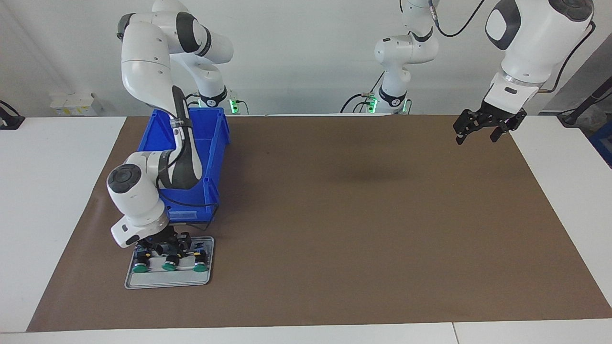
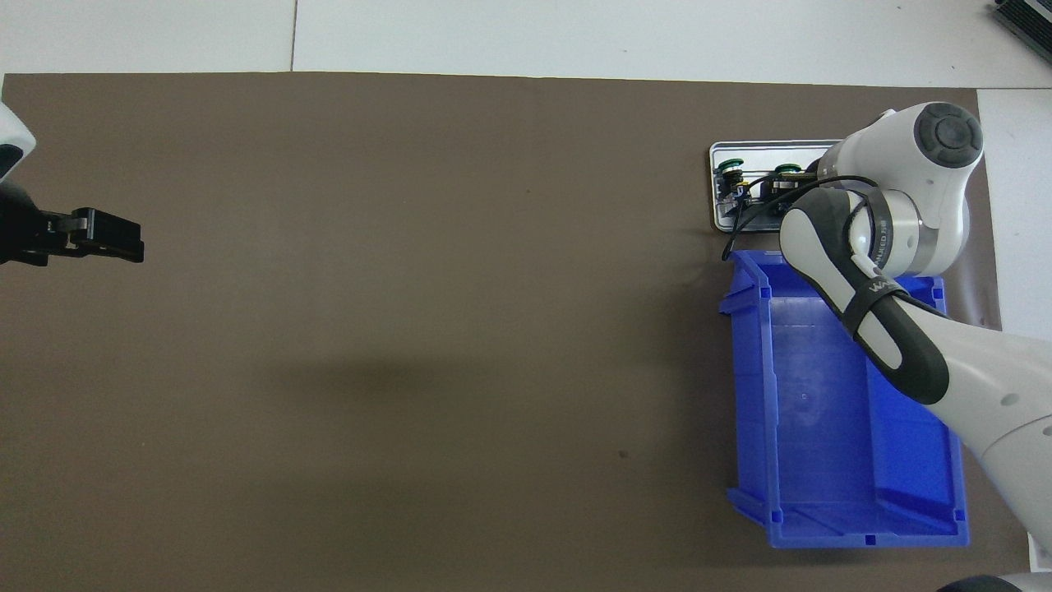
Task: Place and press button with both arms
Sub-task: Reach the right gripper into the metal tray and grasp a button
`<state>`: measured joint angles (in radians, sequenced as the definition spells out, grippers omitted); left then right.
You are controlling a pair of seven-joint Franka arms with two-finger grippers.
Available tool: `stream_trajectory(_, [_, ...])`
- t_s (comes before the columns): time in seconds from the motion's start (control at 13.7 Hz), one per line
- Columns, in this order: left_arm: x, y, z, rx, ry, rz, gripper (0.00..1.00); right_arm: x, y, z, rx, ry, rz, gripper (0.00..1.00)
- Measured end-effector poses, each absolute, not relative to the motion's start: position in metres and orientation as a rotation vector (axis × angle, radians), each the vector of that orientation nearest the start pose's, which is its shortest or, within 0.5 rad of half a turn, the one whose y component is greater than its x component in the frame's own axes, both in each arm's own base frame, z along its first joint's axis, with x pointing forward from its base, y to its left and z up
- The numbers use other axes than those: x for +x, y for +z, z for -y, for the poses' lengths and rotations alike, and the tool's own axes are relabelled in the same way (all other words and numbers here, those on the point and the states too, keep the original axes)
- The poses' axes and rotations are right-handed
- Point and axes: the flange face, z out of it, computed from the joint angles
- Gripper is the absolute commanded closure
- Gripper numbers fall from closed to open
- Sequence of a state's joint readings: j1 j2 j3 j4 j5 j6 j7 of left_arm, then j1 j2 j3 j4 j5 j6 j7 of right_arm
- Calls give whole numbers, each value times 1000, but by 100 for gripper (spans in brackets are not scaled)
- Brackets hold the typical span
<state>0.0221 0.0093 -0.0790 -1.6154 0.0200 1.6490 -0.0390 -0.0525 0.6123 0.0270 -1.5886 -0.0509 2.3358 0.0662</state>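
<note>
We find the right gripper (image 1: 168, 244) down on the tray (image 1: 168, 282) at the middle button (image 1: 169, 264); its grasp we cannot tell. All three buttons sit in the tray, unplaced. The left gripper (image 1: 478, 134) waits open, empty, above the surface (image 1: 334, 215).

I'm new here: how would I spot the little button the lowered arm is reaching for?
Find the blue bin under the right arm. The grey tray lies beside it, farther from the robots, holding three green-capped buttons. The right gripper is down over the middle button.

3 green-capped buttons (image 1: 169, 262) lying in a row, on grey tray (image 1: 167, 281)
</note>
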Motion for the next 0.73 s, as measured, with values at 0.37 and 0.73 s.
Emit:
stream_trajectory(0.37, [563, 605, 30, -3123, -39, -30, 0, 709, 322, 22, -3150, -261, -113, 100])
stream_trajectory(0.73, [563, 605, 30, -3123, -39, -30, 0, 687, 407, -17, -3110, -208, -441, 100])
